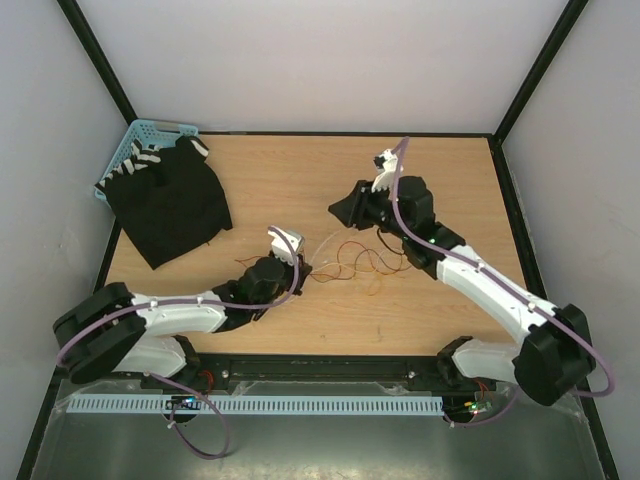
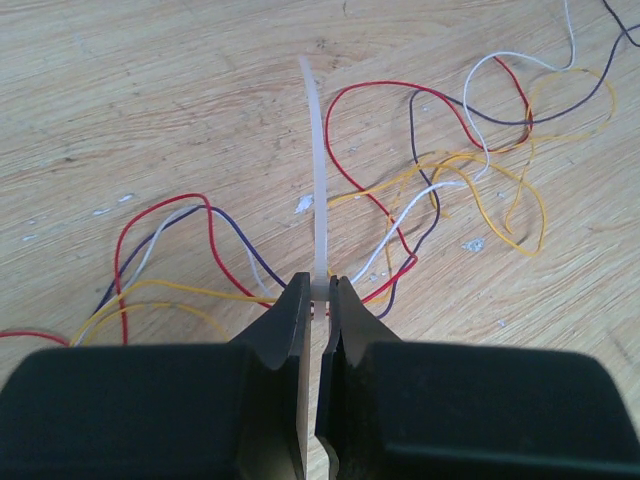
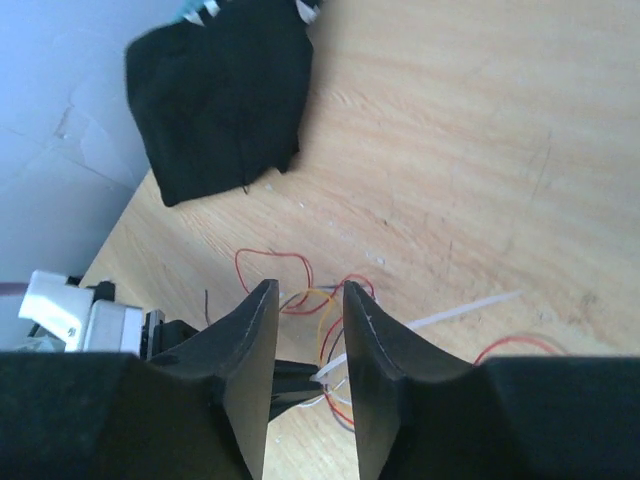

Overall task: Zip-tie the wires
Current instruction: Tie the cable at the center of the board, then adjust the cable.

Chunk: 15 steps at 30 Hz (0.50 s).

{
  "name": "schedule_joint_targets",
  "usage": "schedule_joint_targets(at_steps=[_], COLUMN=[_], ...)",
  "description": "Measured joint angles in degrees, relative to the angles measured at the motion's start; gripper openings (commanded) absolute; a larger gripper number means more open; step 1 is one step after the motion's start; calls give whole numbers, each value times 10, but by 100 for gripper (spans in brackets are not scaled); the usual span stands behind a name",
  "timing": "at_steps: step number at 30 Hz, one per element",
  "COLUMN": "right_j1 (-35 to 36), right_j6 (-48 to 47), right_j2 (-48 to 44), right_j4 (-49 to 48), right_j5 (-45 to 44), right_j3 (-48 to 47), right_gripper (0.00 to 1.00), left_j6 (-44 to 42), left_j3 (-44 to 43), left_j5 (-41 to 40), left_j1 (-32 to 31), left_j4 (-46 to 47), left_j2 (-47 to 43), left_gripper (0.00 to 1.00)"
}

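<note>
Left gripper (image 2: 322, 290) sits nearest the lens: jaws almost closed, pinching the zip tie (image 2: 318, 170) at its near end. Strip runs straight out ahead of the tips and bends slightly left at the far end. I see the wires (image 2: 440, 170) loose on the table (image 2: 150, 90), red, yellow, white and dark strands looping on both sides of the tie, a few crossing behind it near the tips. Right gripper (image 3: 308, 300) hangs above the table, jaws parted by a moderate gap, nothing between them, no contact I can see; tie and wires show beneath it. Black cloth (image 1: 170, 205) half over the blue basket (image 1: 135, 140), far-left corner, well apart from the wires.
</note>
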<state>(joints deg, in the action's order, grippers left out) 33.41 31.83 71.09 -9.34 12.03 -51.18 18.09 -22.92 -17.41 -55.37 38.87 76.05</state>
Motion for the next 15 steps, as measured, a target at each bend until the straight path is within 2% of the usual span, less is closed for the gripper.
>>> schedule_joint_targets(at_steps=[3,8,11,15], right_j1=[-5,-5,-5,-5], right_j6=[-44,-128,-177,-229], right_j2=[-32,-82,-117,-154], right_j4=[-15,-14,-13,-19], right_j5=[26,56,51,29], right_j3=[0,2,17,55], right_gripper=[63,77,84,84], left_j6=[0,6,6,6], left_j3=[-16,-38,-59,-100], left_j5=[-3,-5,-6,-5], left_j1=[2,9,12,21], left_j4=[-65,-147,-202,-273], left_j2=[-33,-96,-126,-155], left_gripper=[0,0,0,0])
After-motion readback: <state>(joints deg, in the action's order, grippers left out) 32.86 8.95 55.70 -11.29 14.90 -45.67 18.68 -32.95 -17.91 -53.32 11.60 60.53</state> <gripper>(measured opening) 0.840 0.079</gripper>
